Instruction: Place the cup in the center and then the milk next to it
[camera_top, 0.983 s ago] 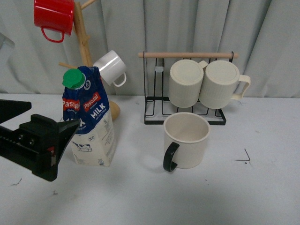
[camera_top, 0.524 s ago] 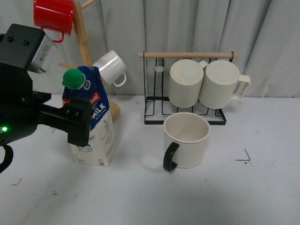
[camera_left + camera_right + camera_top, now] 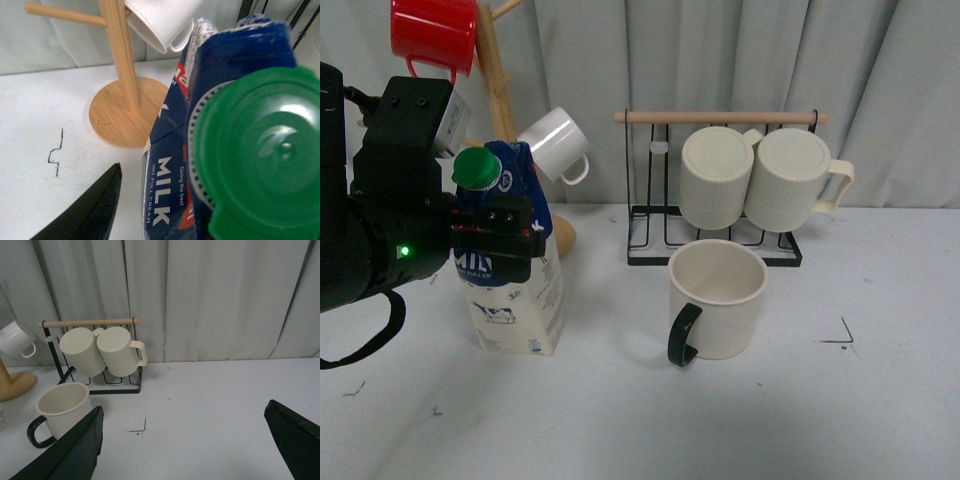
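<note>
On the white desk [image 3: 620, 430] before grey curtains, my left claw [image 3: 507, 240] stands wide around the upright blue-and-white milk carton [image 3: 525, 300], green-capped, printed "MILK" and "UHT FULL CREAM", left of the cream black-handled mug [image 3: 720, 300].

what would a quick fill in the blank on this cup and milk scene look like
The milk has a round ____ cap.
The cup has a glossy ____ handle.
The wire rack holds ____ ribbed mugs.
The mug topmost on the wooden tree is ____.
Missing words: green, black, two, red.
</note>
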{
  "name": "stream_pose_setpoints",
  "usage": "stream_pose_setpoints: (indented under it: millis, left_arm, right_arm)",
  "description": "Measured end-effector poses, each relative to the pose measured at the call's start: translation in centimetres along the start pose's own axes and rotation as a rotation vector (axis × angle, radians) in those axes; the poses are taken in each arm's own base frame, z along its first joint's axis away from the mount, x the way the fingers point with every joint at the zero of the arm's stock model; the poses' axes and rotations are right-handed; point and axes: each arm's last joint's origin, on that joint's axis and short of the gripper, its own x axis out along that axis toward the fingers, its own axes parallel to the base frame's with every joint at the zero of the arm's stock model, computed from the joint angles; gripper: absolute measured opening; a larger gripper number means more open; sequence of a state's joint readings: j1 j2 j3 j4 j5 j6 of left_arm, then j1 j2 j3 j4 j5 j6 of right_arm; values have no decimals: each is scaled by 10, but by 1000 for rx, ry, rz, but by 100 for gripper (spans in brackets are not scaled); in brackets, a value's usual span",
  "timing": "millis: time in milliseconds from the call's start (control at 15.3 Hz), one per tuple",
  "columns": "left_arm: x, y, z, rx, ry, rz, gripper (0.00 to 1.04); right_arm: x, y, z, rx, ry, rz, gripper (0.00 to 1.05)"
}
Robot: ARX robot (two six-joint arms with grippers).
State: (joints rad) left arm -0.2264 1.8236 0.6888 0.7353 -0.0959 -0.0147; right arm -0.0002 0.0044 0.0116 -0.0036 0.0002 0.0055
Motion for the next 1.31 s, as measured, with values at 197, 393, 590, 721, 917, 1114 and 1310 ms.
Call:
stream_pose_setpoints:
  millis: [197,393,590,721,917,1114,1310]
  left_arm:
    - [0,1,0,-45,10,11,42]
    - [-9,0,8,-108,37,25,11]
    - [-37,-32,27,-127,-31,23,4]
    - [-42,-51,26,-125,-37,-14,4]
    - [-40,-67,23,-110,-33,-25,4]
    - [-29,-76,20,-100,-43,7,4]
    - [-23,-85,16,-85,-63,29,4]
  right_arm:
    - [0,0,0,0,0,0,98]
    - [0,0,0,0,0,0,98]
    - [0,0,0,0,0,0,98]
    - [0,0,0,0,0,0,98]
    - [0,0,0,0,0,0,98]
    - [0,0,0,0,0,0,98]
    - [0,0,0,0,0,0,98]
